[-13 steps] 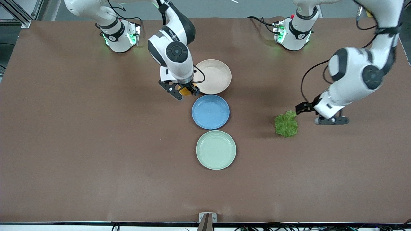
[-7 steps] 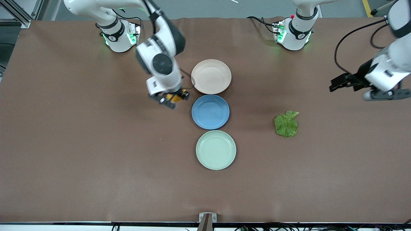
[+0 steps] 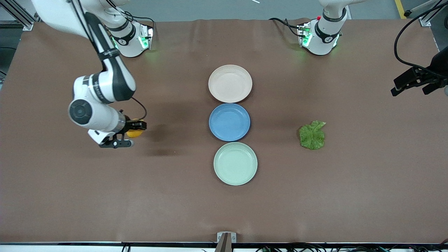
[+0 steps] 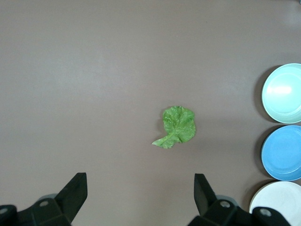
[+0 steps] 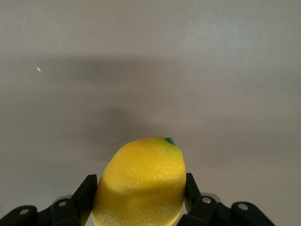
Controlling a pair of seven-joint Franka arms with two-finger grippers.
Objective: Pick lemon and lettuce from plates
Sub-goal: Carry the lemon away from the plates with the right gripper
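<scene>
1. The right gripper (image 3: 131,133) is clamped on the lemon (image 3: 134,133), held above bare table toward the right arm's end. The fruit looks firm and smooth (likely slippery), so a grip across its middle seems wise; the fingers (image 5: 87,189) sit that way now.
2. The beige-pink plate (image 3: 230,83), the blue plate (image 3: 229,122) and the mint plate (image 3: 235,163) hold nothing.
3. The lettuce (image 3: 312,135) lies flat on the table beside the blue plate, light and limp; pinching it near the stem seems best.
4. The left gripper (image 4: 141,197) hangs spread wide, well apart from the leaf, at the left arm's end.
</scene>
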